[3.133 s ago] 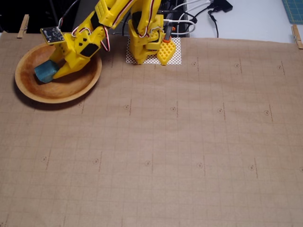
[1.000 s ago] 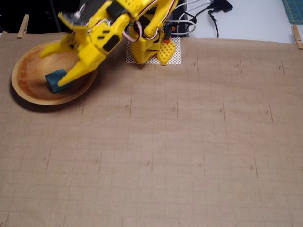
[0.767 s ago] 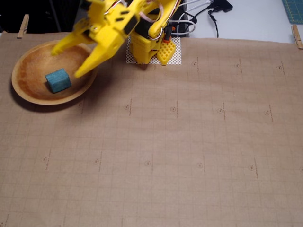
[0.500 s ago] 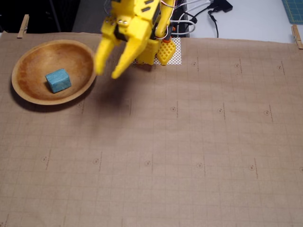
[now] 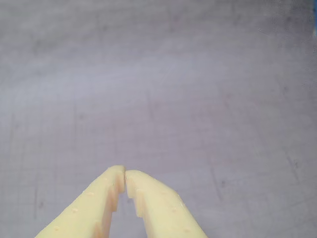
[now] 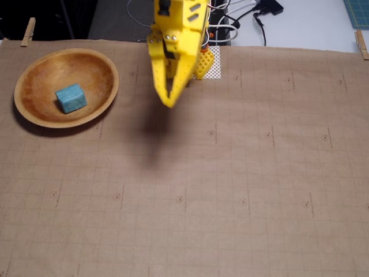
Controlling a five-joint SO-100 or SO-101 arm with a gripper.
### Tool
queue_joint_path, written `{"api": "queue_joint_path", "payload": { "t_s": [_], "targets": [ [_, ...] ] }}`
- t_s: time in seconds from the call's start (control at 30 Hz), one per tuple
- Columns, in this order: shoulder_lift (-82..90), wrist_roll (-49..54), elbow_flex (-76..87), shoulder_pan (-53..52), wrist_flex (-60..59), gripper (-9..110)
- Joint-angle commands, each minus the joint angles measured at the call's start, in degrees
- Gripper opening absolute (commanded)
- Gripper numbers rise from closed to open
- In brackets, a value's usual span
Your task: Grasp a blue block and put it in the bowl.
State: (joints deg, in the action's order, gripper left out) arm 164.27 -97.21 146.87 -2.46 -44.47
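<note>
In the fixed view the blue block (image 6: 71, 97) lies inside the bowl (image 6: 109, 86), resting on the dark inner floor a little below centre, with nothing touching it. The bowl sits at the upper left of the surface (image 6: 242, 190), which is covered by brown paper printed with a faint grid and small ring marks. The yellow arm (image 6: 180, 29) reaches down from the top middle of that view, and its pincer (image 6: 168, 104) hangs above the paper, well apart from the bowl and to its right; a soft dark shadow falls on the paper just below and left of the tips. The pincer is drawn together, tips meeting with only a thin slit behind them, and nothing is between them; the wrist view shows the same, the two pale fingers (image 5: 94, 208) touching at the pincer's (image 5: 125, 173) tip over bare, blurred gridded paper. Behind the arm a white perforated mat (image 6: 214, 66) lies under its base, black and white cables (image 6: 242, 17) trail over the pale tabletop beyond the paper, and wooden clothespins clip the paper's far corners, one at the left (image 6: 27, 31) and one at the right (image 6: 361, 44). Nothing stands between the pincer and the bowl.
</note>
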Motion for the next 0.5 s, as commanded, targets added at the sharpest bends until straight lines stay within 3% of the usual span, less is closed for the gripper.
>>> {"api": "queue_joint_path", "payload": {
  "t_s": [0.0,0.47],
  "targets": [
    [1.1,-0.3,2.0,3.4,-0.1,-3],
    [22.0,4.1,29.7,4.7,-0.1,-3]
  ]
}}
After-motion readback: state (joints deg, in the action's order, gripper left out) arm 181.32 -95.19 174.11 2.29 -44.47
